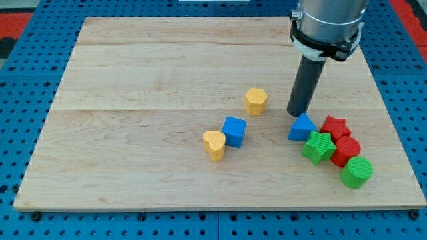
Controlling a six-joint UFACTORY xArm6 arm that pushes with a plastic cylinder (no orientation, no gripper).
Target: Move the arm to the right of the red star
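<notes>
The red star (335,127) lies near the view's right edge of the wooden board (133,80), in a cluster of blocks. My tip (296,114) stands on the board just above the blue triangle (302,127), up and to the left of the red star. The blue triangle touches the red star's left side. A green star (319,147) lies just below the red star, a red cylinder (347,150) below and right of it, and a green cylinder (357,173) lower still.
A yellow hexagon (255,101) lies left of my tip. A blue cube (234,131) and a yellow heart (214,144) sit together near the board's middle. The board's right edge runs close to the red star.
</notes>
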